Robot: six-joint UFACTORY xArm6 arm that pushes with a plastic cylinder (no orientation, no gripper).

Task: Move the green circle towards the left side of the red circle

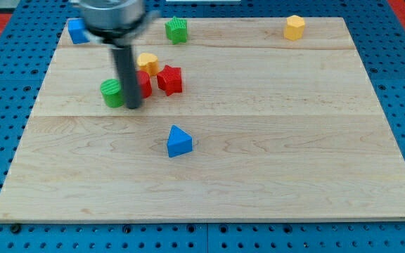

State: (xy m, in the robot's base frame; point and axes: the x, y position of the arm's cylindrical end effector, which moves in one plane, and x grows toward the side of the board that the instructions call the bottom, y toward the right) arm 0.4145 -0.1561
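tip (133, 107) between green circle (111, 93), red circle (143, 84)

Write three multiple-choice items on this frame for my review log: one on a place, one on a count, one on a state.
1. Where is my tip relative to the green circle?
A. at its right edge
B. far below it
C. at the view's top right

2. How many blue blocks are on the board?
A. one
B. two
C. four

3. How does the blue triangular block stand?
A. stacked on another
B. alone, touching nothing
C. pressed against the rod

Key: 1 A, the rod ends beside the green circle, between it and the red circle. 2 B, the triangular one plus the blue block at top left. 3 B, bare wood surrounds it.
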